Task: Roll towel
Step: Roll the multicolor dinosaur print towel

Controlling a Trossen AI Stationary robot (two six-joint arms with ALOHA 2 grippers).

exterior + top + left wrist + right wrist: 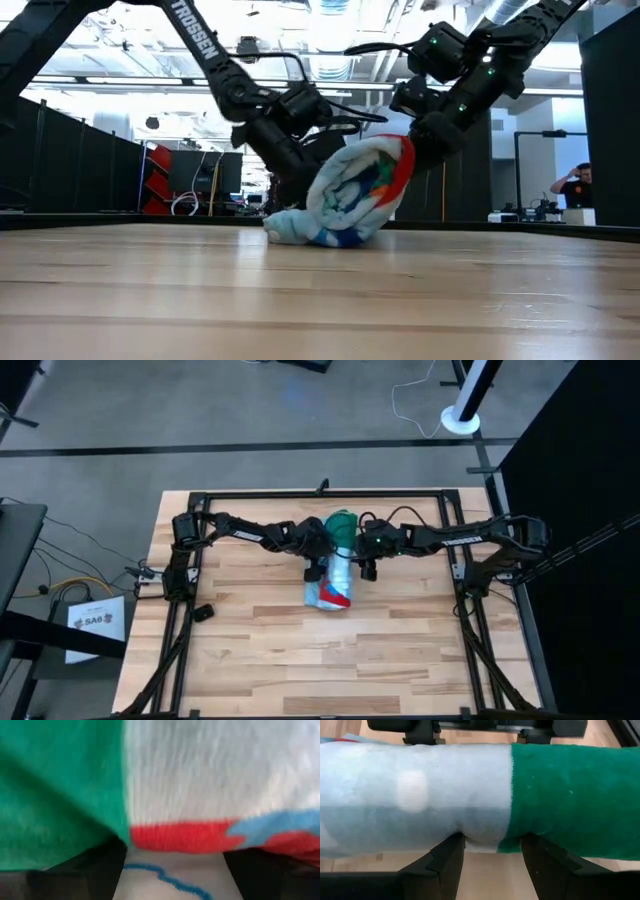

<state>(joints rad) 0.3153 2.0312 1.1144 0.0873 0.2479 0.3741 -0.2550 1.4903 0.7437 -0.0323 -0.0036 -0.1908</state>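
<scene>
On the wooden worktop, nearer its far edge, the towel sits as a loose roll, an end still unrolled at its left. My left jaws and right jaws flank it, each apart around the roll. I judge the loose end still has to be rolled in.

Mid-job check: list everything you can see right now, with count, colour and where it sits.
towel: one, green and light blue with red and white print, mostly rolled up at the table's middle, between both arms.
table: one, light wood with a black frame.
person: one, far in the room behind.
left gripper: one, dark, against the roll's left side, its fingers wide apart.
right gripper: one, dark, against the roll's right side, fingers spread.
</scene>
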